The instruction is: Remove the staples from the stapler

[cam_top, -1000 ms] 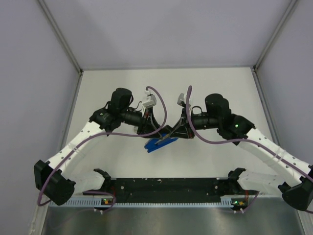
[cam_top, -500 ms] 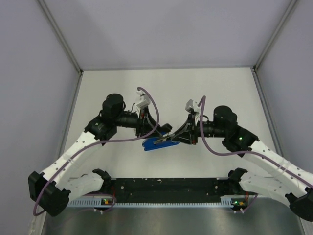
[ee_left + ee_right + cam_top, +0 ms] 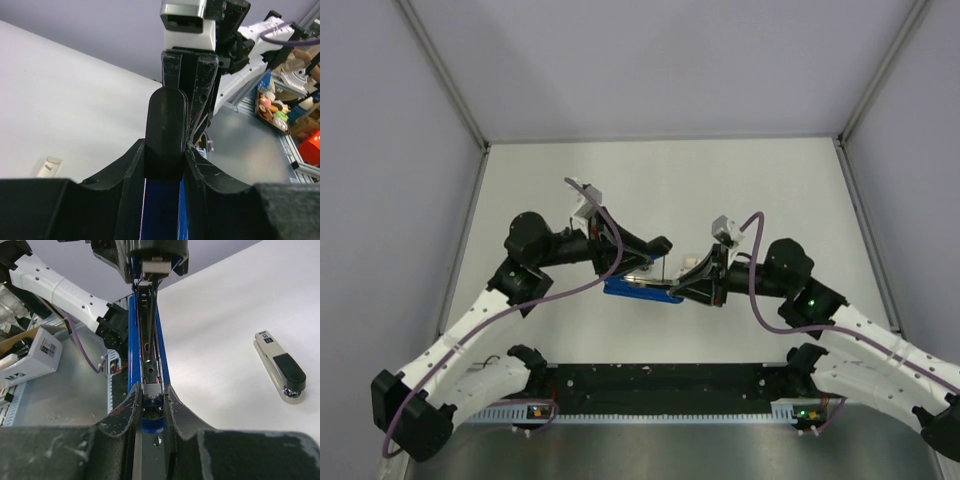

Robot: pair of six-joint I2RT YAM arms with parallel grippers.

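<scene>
The blue stapler (image 3: 638, 289) hangs level above the table between both arms. My left gripper (image 3: 646, 268) is shut on it: in the left wrist view the fingers (image 3: 131, 175) press the blue body and black end of the stapler (image 3: 167, 125) from both sides. From the other end my right gripper (image 3: 683, 287) is shut on it too. In the right wrist view the stapler (image 3: 134, 335) lies open, its silver rail (image 3: 150, 340) exposed, and the right gripper (image 3: 151, 399) clamps the near end of that rail. I can make out no staples.
A beige stapler with a black end (image 3: 279, 367) lies on the white table (image 3: 760, 190), seen in the right wrist view. Grey walls enclose the table on three sides. The black base rail (image 3: 660, 380) runs along the near edge.
Both arms swung and turned their wrists while holding the stapler. It went from tilted to nearly level and shifted slightly left. Both grips stayed closed.
</scene>
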